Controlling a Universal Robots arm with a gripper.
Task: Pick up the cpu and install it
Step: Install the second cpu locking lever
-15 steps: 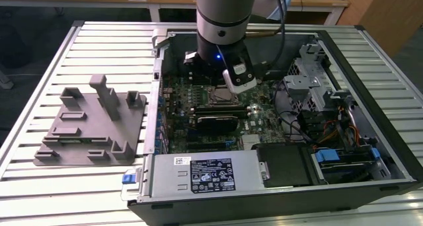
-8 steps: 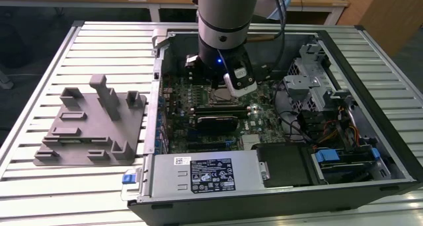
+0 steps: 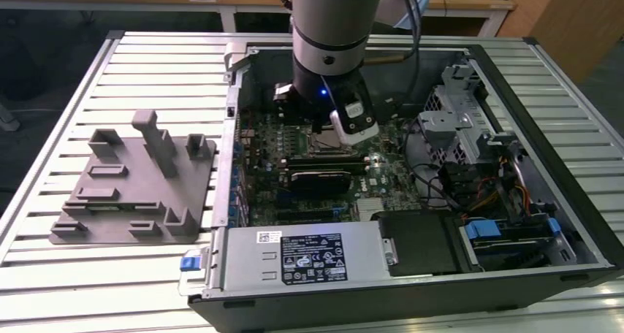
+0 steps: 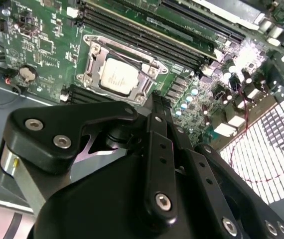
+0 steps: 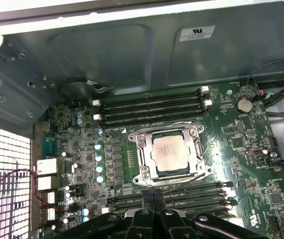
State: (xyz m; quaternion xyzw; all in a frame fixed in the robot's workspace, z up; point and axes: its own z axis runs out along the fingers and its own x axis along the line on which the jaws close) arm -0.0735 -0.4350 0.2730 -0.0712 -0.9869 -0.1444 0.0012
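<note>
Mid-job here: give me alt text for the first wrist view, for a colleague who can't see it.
The cpu sits silver side up in the metal-framed socket on the green motherboard, nothing touching it. The black gripper hangs above the board beside the socket, fingers together and empty. Black memory slots flank the socket inside the grey case.

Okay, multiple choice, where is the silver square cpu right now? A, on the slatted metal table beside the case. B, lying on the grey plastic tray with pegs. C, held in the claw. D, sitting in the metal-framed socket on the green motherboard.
D: in both wrist views the silver-topped square cpu lies inside the metal-framed socket on the green motherboard, with the black claw closed and empty beside it.
</note>
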